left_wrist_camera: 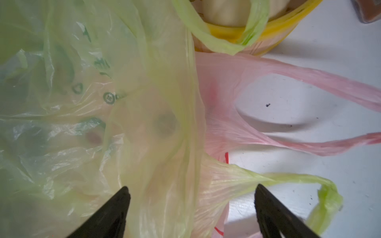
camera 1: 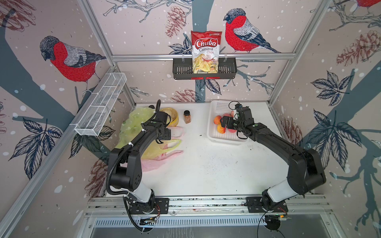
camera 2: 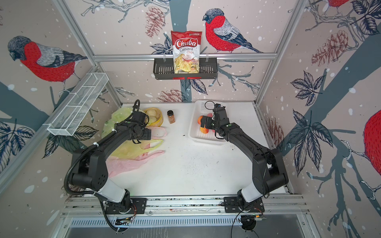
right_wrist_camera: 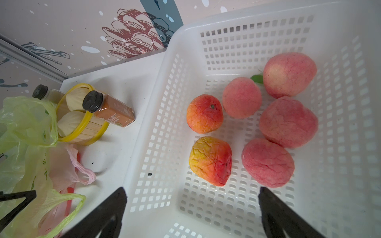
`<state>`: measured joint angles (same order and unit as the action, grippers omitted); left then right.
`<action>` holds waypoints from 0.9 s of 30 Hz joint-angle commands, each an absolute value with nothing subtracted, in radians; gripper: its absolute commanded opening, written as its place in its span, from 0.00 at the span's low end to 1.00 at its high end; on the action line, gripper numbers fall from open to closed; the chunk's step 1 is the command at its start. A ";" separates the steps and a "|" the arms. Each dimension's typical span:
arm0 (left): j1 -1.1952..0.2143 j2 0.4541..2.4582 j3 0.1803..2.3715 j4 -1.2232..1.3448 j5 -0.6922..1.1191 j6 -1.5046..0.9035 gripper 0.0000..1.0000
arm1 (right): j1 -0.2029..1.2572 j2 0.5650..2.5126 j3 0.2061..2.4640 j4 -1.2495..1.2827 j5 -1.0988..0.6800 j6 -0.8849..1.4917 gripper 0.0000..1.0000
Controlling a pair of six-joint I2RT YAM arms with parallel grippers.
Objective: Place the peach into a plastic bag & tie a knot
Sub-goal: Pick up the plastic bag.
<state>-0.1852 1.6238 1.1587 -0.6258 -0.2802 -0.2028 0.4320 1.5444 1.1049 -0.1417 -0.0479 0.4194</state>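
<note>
Black fingers of the left gripper (left_wrist_camera: 191, 190) stand wide apart in its wrist view and grip nothing. They hover over the thin yellow-green bag (left_wrist_camera: 92, 123), and I cannot tell whether their tips touch the film. That bag lies crumpled and translucent at about 9 o'clock on the white table (camera 1: 206, 164). A pink bag (left_wrist_camera: 231, 107) lies partly under it, and the loop handles of both spread flat toward the table's centre. One green handle drapes over the rim of a yellow tub (right_wrist_camera: 82, 123) at about 11 o'clock, and a brown spice jar (camera 1: 187, 116) stands just beside the tub. The right gripper (right_wrist_camera: 192, 191) is likewise spread to its full width and holds nothing. It hangs above the white slotted basket (right_wrist_camera: 156, 123) at about 2 o'clock on the table, with its fingers clear of the fruit. Six peaches (right_wrist_camera: 210, 160) sit loose on the basket floor. Two smaller ones, wrinkled and shading from orange-red to yellow, lie on the side toward the bags. Four pinker, rounder ones with a finely cracked surface cluster close beside them, and a small green leaf (right_wrist_camera: 256, 79) shows between two of these.
</note>
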 commanded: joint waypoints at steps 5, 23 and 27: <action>-0.185 1.756 1.199 -0.575 -0.441 -0.204 0.76 | 0.433 1.536 1.091 -0.087 -0.059 0.428 1.00; -0.184 1.632 1.504 -0.900 -0.390 -0.140 0.00 | 0.390 1.506 1.076 -0.081 -0.063 0.404 1.00; -0.185 1.556 1.649 -0.999 -0.242 -0.146 0.00 | 0.383 1.533 1.124 -0.136 -0.040 0.392 0.97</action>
<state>-0.1841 1.5898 1.5898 -0.8753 -0.3542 -0.1394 0.3870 1.5215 1.0954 -0.1150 -0.0574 0.4141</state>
